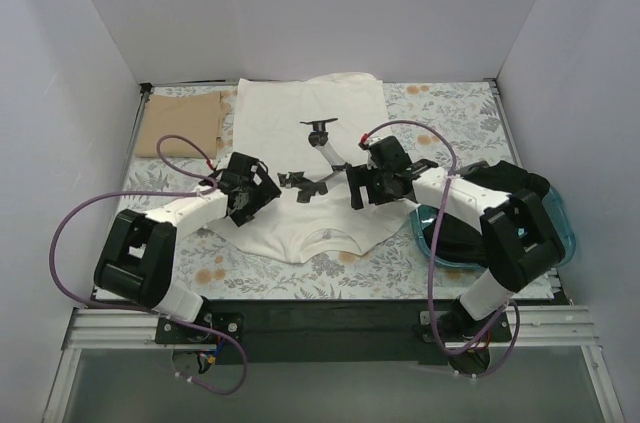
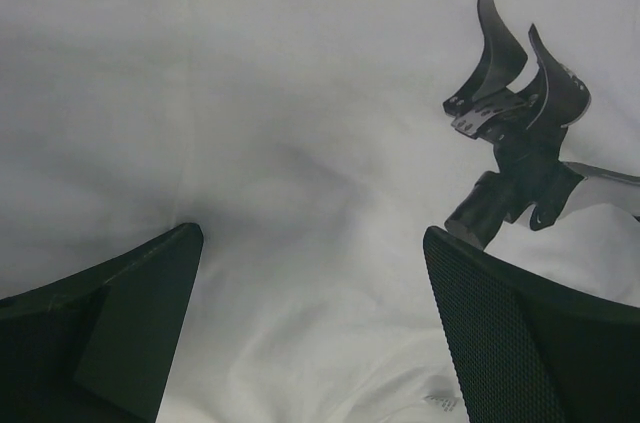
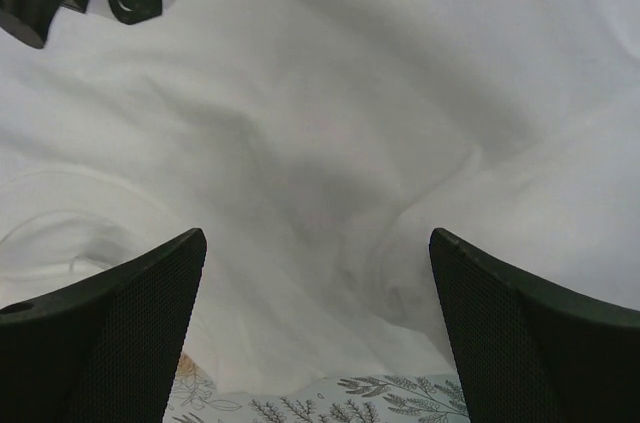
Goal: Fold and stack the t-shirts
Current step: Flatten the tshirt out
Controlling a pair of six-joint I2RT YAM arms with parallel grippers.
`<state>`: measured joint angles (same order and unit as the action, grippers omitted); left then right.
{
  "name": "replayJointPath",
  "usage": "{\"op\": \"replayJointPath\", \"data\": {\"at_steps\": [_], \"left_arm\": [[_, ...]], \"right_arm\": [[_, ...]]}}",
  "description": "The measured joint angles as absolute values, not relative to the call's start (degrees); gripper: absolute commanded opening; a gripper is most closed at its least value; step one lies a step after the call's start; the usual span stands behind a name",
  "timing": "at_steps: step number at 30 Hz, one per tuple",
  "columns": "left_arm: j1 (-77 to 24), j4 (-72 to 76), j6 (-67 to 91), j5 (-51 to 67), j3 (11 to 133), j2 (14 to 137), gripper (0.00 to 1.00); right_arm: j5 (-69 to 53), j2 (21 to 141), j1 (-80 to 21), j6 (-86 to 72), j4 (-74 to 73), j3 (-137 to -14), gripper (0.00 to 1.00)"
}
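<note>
A white t-shirt (image 1: 300, 128) with a black print lies spread on the floral table, its collar toward the near edge. It fills the left wrist view (image 2: 300, 123) and the right wrist view (image 3: 330, 123). My left gripper (image 1: 243, 205) hovers open over the shirt's left shoulder area, nothing between its fingers (image 2: 110, 323). My right gripper (image 1: 366, 193) hovers open over the right shoulder area, its fingers (image 3: 530, 333) apart above the shirt's edge. A folded tan t-shirt (image 1: 180, 128) lies at the back left.
A blue tray (image 1: 562, 233) holding dark cloth sits at the right, under my right arm. White walls close the table on three sides. The floral tablecloth (image 3: 330, 405) shows just past the shirt's edge.
</note>
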<state>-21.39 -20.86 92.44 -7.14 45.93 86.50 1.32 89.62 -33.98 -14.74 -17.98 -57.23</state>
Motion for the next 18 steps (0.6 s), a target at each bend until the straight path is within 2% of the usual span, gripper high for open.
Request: {"op": "replayJointPath", "data": {"at_steps": [8,13,18], "left_arm": [[-29.89,-15.16,95.15,-8.91,38.30,80.64,0.93],[-46.30,-10.76,100.44,-7.84,35.18,78.76,0.94],[-61.58,-3.25,99.90,1.76,39.55,86.28,0.94]], "right_arm": [[2.22,100.92,-34.02,-16.58,-17.21,-62.35,0.98],[-0.05,109.06,-33.95,-13.47,-17.02,-71.92,0.98],[-9.47,118.85,-33.91,-6.55,-16.05,-85.10,0.98]]}}
